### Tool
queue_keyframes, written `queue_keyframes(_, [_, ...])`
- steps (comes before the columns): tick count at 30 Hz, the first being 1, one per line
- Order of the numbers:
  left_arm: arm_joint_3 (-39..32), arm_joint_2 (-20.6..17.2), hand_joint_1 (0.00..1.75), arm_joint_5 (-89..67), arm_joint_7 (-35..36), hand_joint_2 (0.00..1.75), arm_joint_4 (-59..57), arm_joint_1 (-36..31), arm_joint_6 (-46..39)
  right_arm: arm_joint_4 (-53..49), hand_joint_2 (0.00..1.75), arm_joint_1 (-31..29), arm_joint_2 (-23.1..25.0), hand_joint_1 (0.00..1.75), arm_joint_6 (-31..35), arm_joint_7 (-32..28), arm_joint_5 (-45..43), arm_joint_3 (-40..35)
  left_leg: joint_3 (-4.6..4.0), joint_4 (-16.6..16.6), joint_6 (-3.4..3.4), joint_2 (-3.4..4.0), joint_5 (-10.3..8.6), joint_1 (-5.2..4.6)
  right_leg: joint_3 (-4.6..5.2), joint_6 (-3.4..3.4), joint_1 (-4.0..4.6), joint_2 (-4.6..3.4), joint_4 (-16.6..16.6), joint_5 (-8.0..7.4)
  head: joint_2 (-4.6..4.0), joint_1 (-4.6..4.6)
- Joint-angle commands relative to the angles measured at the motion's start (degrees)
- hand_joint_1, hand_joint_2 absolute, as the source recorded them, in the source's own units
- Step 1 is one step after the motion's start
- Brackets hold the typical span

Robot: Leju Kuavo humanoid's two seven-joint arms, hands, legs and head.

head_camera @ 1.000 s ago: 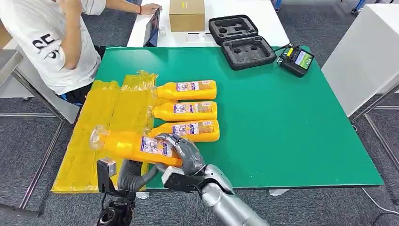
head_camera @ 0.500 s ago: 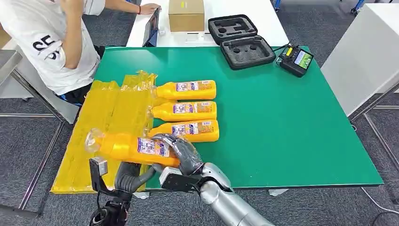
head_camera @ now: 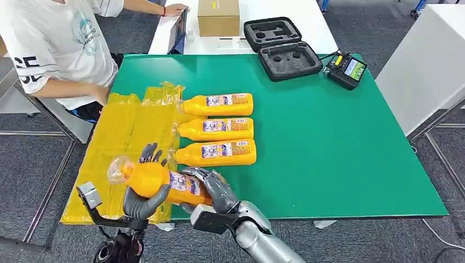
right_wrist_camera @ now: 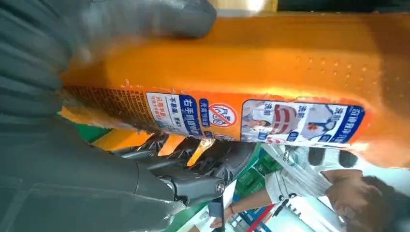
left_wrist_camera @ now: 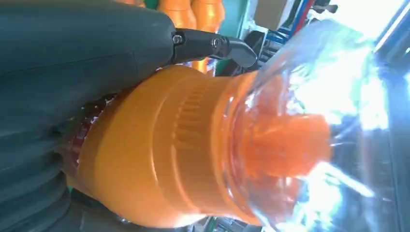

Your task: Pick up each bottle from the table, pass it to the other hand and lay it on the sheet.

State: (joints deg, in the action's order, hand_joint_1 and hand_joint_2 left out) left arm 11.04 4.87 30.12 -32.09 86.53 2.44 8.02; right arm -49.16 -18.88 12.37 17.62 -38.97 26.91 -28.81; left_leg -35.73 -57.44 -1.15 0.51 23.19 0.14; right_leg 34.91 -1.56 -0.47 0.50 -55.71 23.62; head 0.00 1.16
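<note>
The left hand [head_camera: 143, 194] is open and the right hand [head_camera: 213, 188] grips the smooth orange plastic bottle [head_camera: 159, 181]. It looks hard, slippery; hold its middle.

Green table [head_camera: 329, 153] on a grey carpeted floor [head_camera: 33, 164]. At its far edge, an open black foam-lined case [head_camera: 281, 48], both halves showing cut-out recesses. Just beside the case toward the far right corner, a black handheld controller [head_camera: 345, 69] with a lit screen and a yellow-green strip. Beyond, a white table [head_camera: 312, 27] carrying a cardboard box [head_camera: 218, 17] and an upright tablet [head_camera: 177, 32]. A person in a white printed T-shirt [head_camera: 55, 49] stands at the far left corner, one hand [head_camera: 174, 9] on the white table near the tablet. White cabinet [head_camera: 427, 66] stands at right.
</note>
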Motion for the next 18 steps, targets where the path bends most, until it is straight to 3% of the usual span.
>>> queue_keyframes(1, [0.58,0.48,0.00,0.57,0.74,1.75,-2.71,-5.27,0.41,-0.46,1.75,-0.33,-0.99,1.75,-0.45,0.97,0.10,1.66,0.14,0.01,0.05,-0.24,0.03,0.05,-0.22,0.04,0.04,0.19,0.02,0.10,0.00,0.00])
queue_keyframes(12, [4.51,0.02,0.00,-6.79,0.04,1.75,-2.72,-6.23,-2.41,-2.08,1.75,0.67,-0.90,1.75,-0.36,0.74,0.16,1.97,0.12,0.01,0.02,-0.19,0.03,0.02,-0.19,0.02,0.01,0.15,0.02,0.09,0.00,0.00])
queue_keyframes(13, [4.68,0.14,0.51,-6.81,0.05,1.75,-2.75,-6.23,-2.39,-2.16,1.75,0.68,-0.88,1.75,-0.33,0.73,0.18,1.96,0.29,0.00,0.05,-0.23,0.10,0.04,-0.37,0.04,0.03,0.16,0.01,0.17,0.00,0.00])
queue_keyframes(14, [5.79,-0.43,1.66,-8.56,-0.52,1.75,-2.95,-6.31,-3.11,-3.02,1.75,1.13,-0.87,1.75,-0.31,0.72,0.21,1.96,0.16,0.00,0.03,-0.20,0.05,0.03,-0.23,0.03,0.02,0.15,0.01,0.11,0.00,0.00])
queue_keyframes(15, [6.39,-0.66,1.75,-8.58,-0.57,1.75,-3.18,-6.32,-2.82,-3.58,1.75,1.39,-0.88,1.75,-0.43,0.81,0.27,1.97,0.27,0.00,0.05,-0.24,0.09,0.04,-0.35,0.04,0.03,0.17,0.01,0.16,0.00,0.00])
queue_keyframes(18, [6.60,-0.75,1.75,-8.98,-0.69,1.75,-3.65,-6.42,-3.17,-4.01,1.75,1.56,-0.91,1.75,-0.39,0.97,0.26,2.13,0.25,0.01,0.04,-0.17,0.09,0.04,-0.33,0.05,0.03,0.10,0.02,0.13,0.00,0.02])
